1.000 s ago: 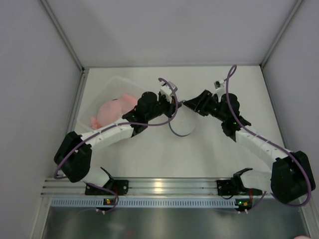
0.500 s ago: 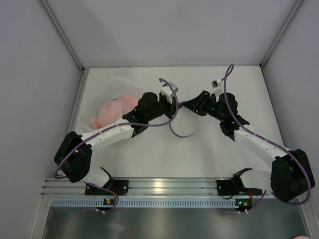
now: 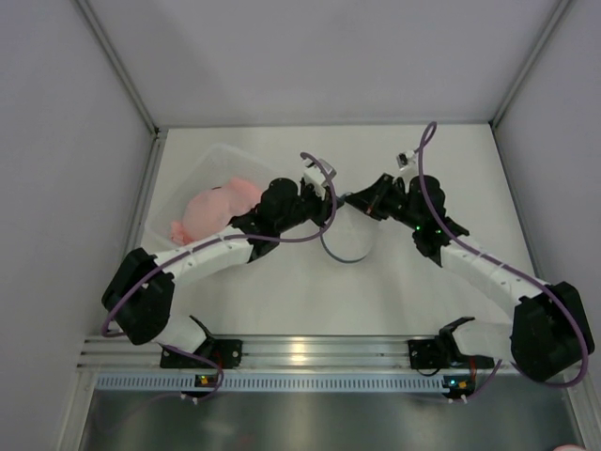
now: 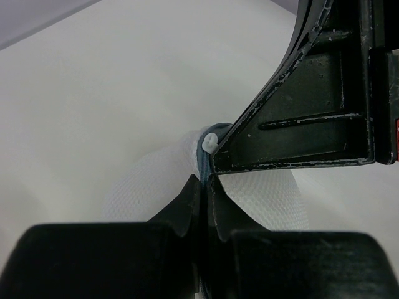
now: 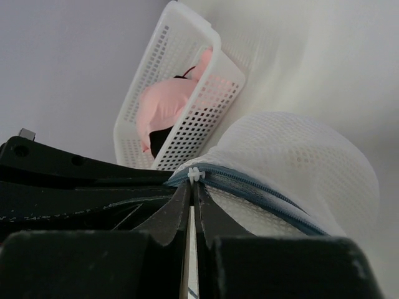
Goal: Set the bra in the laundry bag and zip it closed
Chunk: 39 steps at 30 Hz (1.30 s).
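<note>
The laundry bag (image 3: 349, 237), a round white mesh pouch with a blue-grey zipper rim, is held up over mid-table between both arms. My left gripper (image 4: 204, 185) is shut on the zipper rim (image 4: 203, 163) of the bag. My right gripper (image 5: 192, 187) faces it, shut with its tips on the small white zipper pull (image 5: 195, 175). In the top view the left gripper (image 3: 326, 203) and the right gripper (image 3: 351, 199) almost meet over the bag's far edge. The mesh dome (image 5: 299, 159) bulges behind the zipper. The bra is hidden from every view.
A perforated white bin (image 3: 192, 193) stands at the left behind the left arm, holding a pink cloth (image 3: 218, 207) and a dark item (image 5: 159, 141). The same bin (image 5: 187, 68) leans close to the bag. Grey walls enclose the table.
The right gripper's fingers have closed onto the zipper pull. Both arms stay near the bag's far edge, and the bag has shifted slightly.
</note>
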Each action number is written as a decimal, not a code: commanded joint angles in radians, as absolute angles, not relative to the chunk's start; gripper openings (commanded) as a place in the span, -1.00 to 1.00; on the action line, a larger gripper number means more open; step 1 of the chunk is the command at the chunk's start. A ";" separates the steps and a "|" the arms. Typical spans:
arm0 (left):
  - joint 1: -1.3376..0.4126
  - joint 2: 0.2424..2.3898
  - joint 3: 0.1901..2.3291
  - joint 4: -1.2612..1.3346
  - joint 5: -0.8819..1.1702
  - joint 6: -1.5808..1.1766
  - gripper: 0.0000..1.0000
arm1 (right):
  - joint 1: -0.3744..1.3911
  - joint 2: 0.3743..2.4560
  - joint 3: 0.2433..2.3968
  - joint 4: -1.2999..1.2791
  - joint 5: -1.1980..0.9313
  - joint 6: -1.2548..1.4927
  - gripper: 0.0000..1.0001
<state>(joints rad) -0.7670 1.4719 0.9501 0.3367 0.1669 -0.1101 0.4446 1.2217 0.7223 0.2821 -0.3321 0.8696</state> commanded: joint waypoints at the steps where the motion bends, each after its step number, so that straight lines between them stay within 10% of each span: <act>1: -0.778 1.405 0.931 0.457 0.134 -0.121 -1.00 | 0.457 1.183 0.785 0.197 -0.214 0.799 -1.00; 36: -0.764 1.063 0.666 0.563 -0.173 -0.126 -1.00 | 0.448 1.080 0.788 -0.233 0.038 0.592 -1.00; 39: -0.764 1.069 0.667 0.540 -0.105 -0.123 -0.71 | 0.448 1.074 0.789 -0.232 0.029 0.571 -1.00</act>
<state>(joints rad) -0.7940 1.1320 0.6548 0.4217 -0.0498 -0.1284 0.4778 1.0901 0.7856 -0.1093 -0.1795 0.6613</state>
